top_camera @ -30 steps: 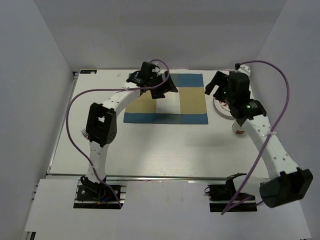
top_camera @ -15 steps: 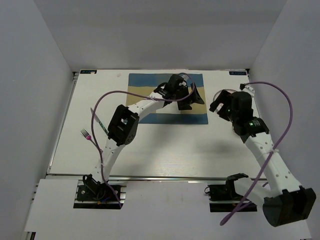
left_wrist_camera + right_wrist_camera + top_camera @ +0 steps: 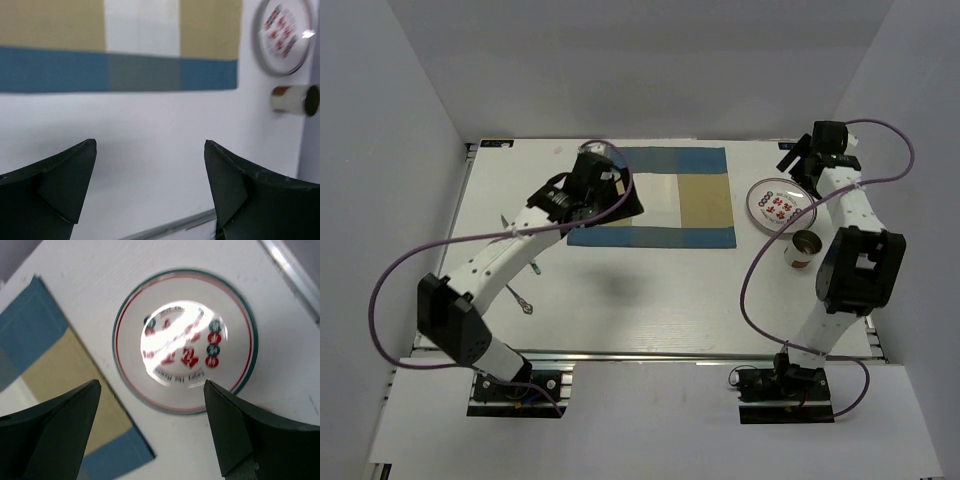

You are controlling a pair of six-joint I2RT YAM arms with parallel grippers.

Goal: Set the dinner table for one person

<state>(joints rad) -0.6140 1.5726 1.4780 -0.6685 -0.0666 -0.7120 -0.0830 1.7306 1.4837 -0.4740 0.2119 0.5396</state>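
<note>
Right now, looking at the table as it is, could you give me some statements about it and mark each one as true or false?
1. The plate lies on the placemat. False: it lies on the bare table, to the right of the placemat.
2. The left pincer and the right pincer are both open and empty. True.
3. The cup stands on the plate. False: it is beside the plate, on the table.
4. The plate has red and green marks. True.
</note>
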